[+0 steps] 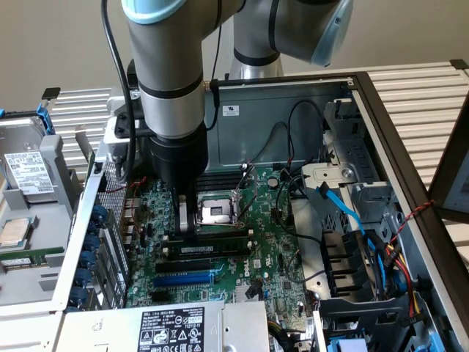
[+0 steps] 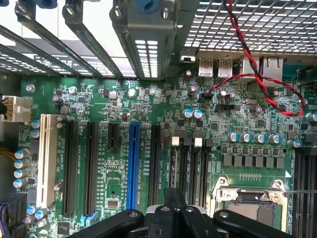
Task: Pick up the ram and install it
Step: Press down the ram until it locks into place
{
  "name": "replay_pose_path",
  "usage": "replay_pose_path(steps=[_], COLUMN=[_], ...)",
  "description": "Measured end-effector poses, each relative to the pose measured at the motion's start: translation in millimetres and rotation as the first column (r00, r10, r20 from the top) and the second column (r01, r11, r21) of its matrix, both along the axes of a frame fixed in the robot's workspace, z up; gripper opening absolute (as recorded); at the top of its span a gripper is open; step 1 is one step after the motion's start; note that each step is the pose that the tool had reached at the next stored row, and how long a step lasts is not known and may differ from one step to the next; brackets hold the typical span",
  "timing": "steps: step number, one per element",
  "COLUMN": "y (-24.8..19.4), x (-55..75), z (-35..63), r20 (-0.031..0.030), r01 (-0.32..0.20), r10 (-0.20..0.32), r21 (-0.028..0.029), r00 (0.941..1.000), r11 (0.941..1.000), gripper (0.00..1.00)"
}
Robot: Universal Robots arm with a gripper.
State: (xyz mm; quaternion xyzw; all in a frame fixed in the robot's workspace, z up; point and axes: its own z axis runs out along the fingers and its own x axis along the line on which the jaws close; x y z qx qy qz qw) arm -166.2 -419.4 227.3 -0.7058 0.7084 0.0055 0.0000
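Pressing seems to be the step in hand. My claw is closed and stands low over the motherboard, just beside the CPU socket. The ram lies long in a memory slot right under my fingertips, between the socket and the blue slot. I cannot tell if I grip the stick or only touch its end. I judge the next move calls for an even push straight down, without tilting, until the stick sits fully.
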Motion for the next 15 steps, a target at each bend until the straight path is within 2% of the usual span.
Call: replay_pose_path(steps=[4,5,10,12,15], y=[0.0,0.0,-4.1,-4.7,-5.3], x=[0.1,0.5,1.1,4.4,14.7], z=[-1.1,0.4,14.8,17.1,17.6], r20=[0.0006,0.0024,-0.0001,-0.0001,-0.0007], r01=[0.0,0.0,0.0,0.0,0.0], r10=[0.0,0.0,0.0,0.0,0.0], r21=[0.0009,0.0038,0.0098,0.0164,0.0219], r00=[1.0,1.0,1.0,1.0,1.0], r11=[1.0,1.0,1.0,0.9999,0.9998], gripper=[0.11,0.11,0.11,0.11,0.11])
